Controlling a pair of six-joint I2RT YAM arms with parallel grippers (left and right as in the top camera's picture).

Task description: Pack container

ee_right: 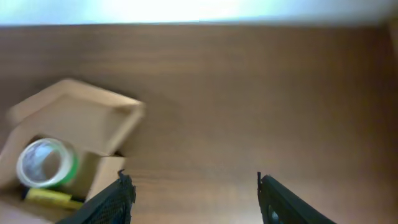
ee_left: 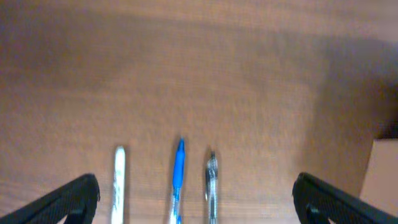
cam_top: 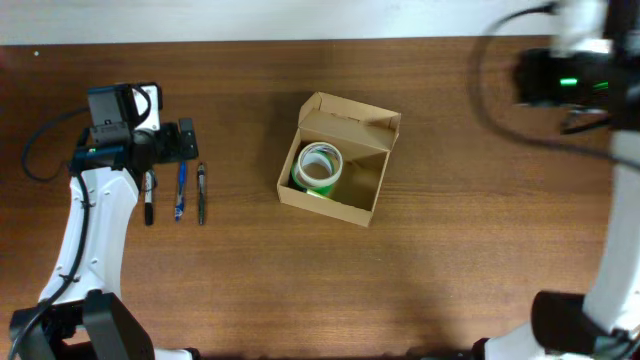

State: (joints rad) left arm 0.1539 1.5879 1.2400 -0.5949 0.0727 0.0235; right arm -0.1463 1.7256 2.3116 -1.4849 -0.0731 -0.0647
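The small rectangular tan cardboard box (cam_top: 360,195) is sitting near the middle of the brown wooden table (cam_top: 470,250), turned a little askew to the table edges, with its hinged flap lid (cam_top: 350,112) standing open along the far side. Inside it, a green-and-white roll of tape (cam_top: 320,166) is lying flat against the left wall, its hole facing up, and in the right wrist view a yellow object (ee_right: 53,197) is showing just beneath the roll, too blurred to identify. The left gripper (ee_left: 196,190) is hovering above the table well to the left of the box, its two black fingers (ee_left: 71,199) spread wide and gripping nothing. Three pens are lying side by side between those fingers, parallel and close together without touching: a whitish pen (ee_left: 119,180), a blue pen (ee_left: 179,174) and a dark grey pen (ee_left: 211,180). A tan corner of the box is peeking into the right edge of the left wrist view. The right gripper (ee_right: 192,186) is hanging over bare table well to the right of the box, its fingers (ee_right: 115,202) set well apart and empty; in the overhead view this arm is appearing blurred in the far right corner.
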